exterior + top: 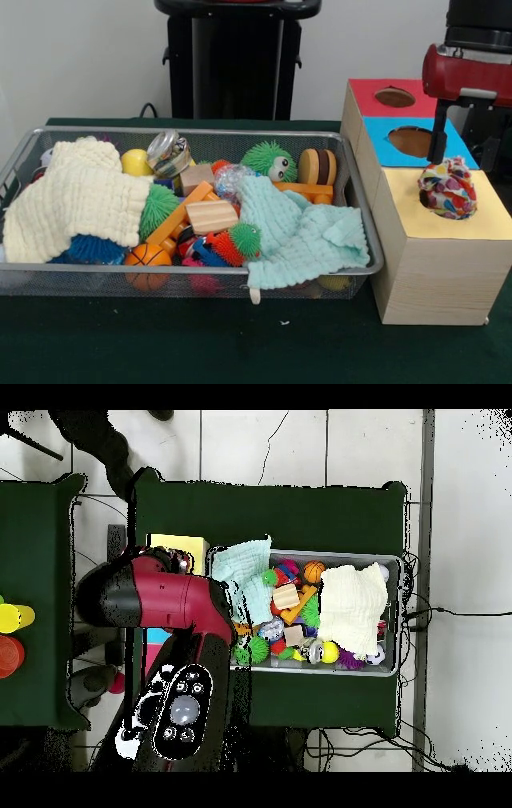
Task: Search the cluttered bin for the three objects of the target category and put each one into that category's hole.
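Knotted fabric ball [447, 189], multicoloured print, sits on the yellow top of the wooden box [436, 272], right where that section's hole would be; the hole itself is hidden under the ball. Pincer [438, 154] comes down from the red arm [466, 74] as a dark vertical piece touching the ball's top; can't tell if it's apart, together or clamped on the ball. Blue-topped section [381, 146] and red-topped section [364, 94] behind it each show a round cut-out, both uncovered. Box stands just beside the bin [196, 277], on the side of the bench that is right in the front view. Bin is a shallow wire-mesh tray, packed: cream knitted cloth [78, 200] piled at one end, mint cloth [300, 232] draped over the near rim at the other, between them a green spiky ball with eyes [269, 160], small basketball [147, 256], wooden blocks [211, 216], orange spiky ball [227, 250], yellow ball [136, 163]. Bench [192, 344] is covered in dark green cloth, bare along its camera-side edge. Room: plain white wall [80, 56], black pedestal [234, 64] at the bench's far edge. Overhead: pale tiled floor [300, 446], cables [450, 612] trailing off past the bin end, a second green-covered surface [40, 594] alongside with a yellow item [14, 618] and a red item [8, 656] at the frame edge.
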